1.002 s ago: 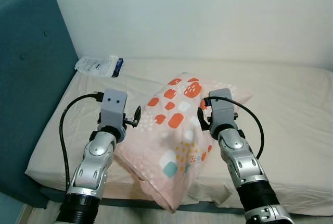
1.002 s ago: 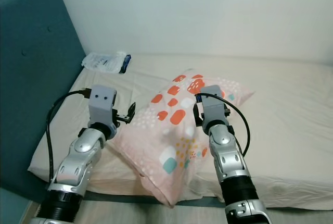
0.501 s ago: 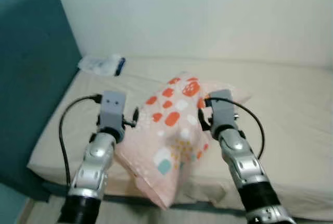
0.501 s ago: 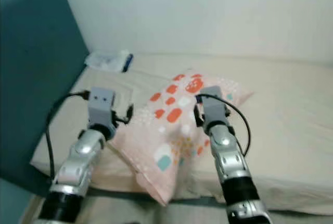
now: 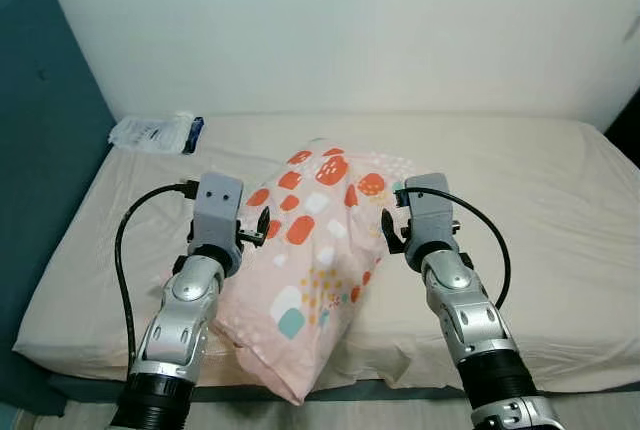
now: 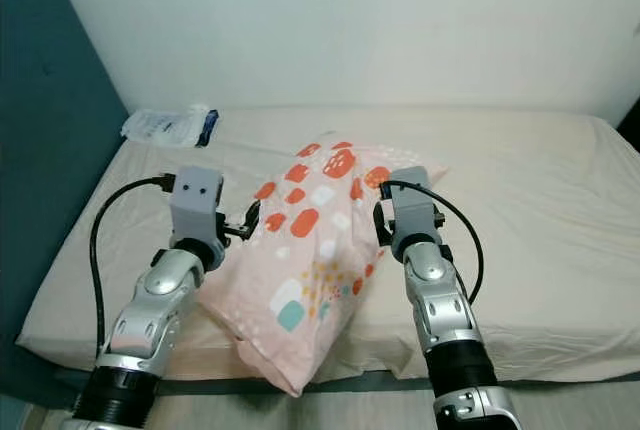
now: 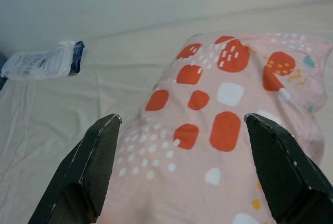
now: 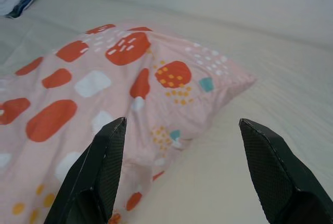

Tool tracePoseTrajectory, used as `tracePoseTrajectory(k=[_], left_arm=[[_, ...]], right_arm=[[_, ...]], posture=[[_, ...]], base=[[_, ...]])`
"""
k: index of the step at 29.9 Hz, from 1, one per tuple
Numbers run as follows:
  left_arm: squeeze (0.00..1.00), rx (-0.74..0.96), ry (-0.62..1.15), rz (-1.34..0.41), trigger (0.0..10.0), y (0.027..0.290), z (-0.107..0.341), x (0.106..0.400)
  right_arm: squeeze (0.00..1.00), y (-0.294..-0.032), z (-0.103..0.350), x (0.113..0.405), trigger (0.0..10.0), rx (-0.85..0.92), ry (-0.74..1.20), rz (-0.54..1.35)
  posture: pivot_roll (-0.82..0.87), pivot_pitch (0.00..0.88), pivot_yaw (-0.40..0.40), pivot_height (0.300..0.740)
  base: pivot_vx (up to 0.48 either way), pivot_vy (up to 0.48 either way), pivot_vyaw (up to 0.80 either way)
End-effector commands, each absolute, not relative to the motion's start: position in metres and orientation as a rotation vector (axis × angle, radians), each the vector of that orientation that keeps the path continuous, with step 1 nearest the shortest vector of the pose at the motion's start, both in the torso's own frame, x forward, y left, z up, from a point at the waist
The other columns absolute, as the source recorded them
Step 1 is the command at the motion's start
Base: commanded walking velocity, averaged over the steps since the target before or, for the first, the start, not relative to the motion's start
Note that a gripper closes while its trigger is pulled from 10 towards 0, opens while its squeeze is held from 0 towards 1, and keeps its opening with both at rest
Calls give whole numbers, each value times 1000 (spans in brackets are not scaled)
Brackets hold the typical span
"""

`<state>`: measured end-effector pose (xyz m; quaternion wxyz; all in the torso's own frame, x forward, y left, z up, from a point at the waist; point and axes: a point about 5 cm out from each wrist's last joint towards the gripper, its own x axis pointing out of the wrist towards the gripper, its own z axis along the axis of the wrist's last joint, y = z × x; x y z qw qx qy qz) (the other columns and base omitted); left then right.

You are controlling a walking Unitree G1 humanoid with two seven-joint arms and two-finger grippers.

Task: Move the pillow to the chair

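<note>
Pillow [image 5: 320, 240], pink with orange patches, lies on the bed [image 5: 560, 210] between your two grippers. Left gripper [image 7: 182, 177] and right gripper [image 8: 179, 174] both have fingers spread wide, holding nothing. Squeeze inward evenly from both sides, keeping the pillow centred between the fingertips, before lifting.

Both head views look forward and down from above the bed [image 5: 560, 210], taking in the two arms, the wall [image 5: 350, 30] behind and the headboard [image 5: 45, 150] at the robot's left. The right eye sits slightly to the side, so the same scene shifts a little. Each wrist view looks close along its own end effector's black fingers [image 7: 96, 166] at the pillow [image 7: 208, 125]; both wrist views share the pillow and the packet [image 7: 44, 62] near the wall
</note>
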<state>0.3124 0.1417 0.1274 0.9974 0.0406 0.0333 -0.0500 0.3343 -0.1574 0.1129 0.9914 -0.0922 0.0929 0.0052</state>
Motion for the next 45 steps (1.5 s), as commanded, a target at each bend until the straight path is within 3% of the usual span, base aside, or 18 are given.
tracePoseTrajectory(k=[1,30,45], left_arm=[[0,77,95,-94,10000,144,122,312],[0,81,106,-106,10000,143,121,311],[0,83,105,-105,10000,143,121,312]], right_arm=[[0,-156,113,334,10000,-166,197,15],[0,-155,113,333,10000,-147,198,26],[0,-155,115,334,10000,-158,187,25]], posture=[[-8,78,-8,740],[-5,85,-4,681],[-4,84,-5,681]], base=[[0,0,0],[0,0,0],[0,0,0]])
